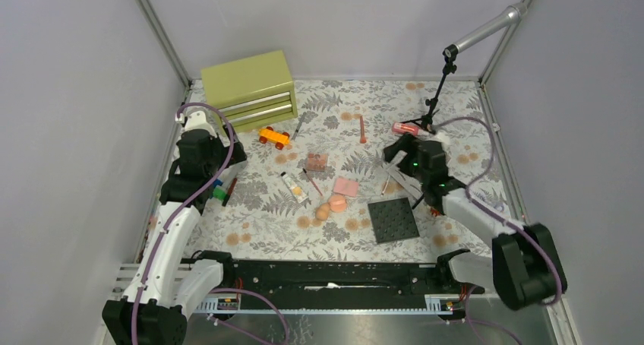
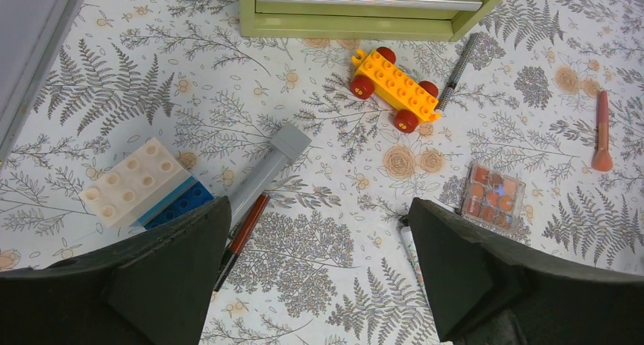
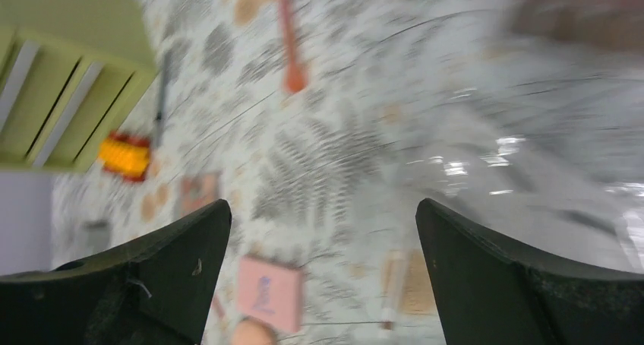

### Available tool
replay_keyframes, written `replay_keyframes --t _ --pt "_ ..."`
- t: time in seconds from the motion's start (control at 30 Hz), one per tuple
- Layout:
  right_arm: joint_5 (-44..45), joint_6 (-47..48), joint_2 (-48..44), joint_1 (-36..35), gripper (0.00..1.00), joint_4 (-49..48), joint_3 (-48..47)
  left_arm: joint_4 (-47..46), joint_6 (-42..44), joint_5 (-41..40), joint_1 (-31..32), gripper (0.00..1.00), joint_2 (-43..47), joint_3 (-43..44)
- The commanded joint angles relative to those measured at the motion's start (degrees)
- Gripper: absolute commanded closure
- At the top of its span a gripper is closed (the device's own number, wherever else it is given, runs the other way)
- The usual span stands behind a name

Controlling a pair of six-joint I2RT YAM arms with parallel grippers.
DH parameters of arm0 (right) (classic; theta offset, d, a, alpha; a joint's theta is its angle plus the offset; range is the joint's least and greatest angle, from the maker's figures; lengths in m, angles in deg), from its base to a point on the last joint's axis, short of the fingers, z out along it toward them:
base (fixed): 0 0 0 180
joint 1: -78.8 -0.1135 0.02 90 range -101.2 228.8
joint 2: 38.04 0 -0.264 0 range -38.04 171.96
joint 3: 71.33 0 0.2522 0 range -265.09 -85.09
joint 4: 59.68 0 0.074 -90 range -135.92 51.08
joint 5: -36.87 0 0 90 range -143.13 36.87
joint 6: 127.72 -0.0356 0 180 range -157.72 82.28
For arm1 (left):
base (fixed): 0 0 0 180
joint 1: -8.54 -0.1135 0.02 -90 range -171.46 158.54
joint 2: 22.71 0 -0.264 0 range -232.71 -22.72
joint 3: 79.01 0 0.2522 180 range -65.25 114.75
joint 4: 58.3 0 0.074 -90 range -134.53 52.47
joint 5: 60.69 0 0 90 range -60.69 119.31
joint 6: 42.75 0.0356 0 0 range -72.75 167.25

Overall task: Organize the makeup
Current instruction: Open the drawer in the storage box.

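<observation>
Across fern-print cloth [image 1: 463, 117], find makeup strewn mid-table: pink compact [image 1: 345, 186], peach sponges [image 1: 336, 203] just beside. With left gripper [image 2: 319, 204] and right gripper [image 3: 323, 208] spread wide, empty, centre over nearest piece, descend straight, close gently.

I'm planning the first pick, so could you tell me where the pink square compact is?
In the top view, the pink square compact lies centrally, just beyond the peach sponges and up-left of the dark studded plate.
</observation>
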Motion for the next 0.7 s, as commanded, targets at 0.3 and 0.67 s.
replay_keyframes --t 0.3,0.67 --pt "9.9 -19.7 46.6 -31.4 0.12 -53.8 -28.3 -1.4 0.1 -0.7 0.6 0.01 1.2 1.5" --pt "13.4 -26.4 76.8 -37.3 0.18 -51.8 -66.6 -1.3 -5.5 -4.5 0.6 0.01 4.1 2.3"
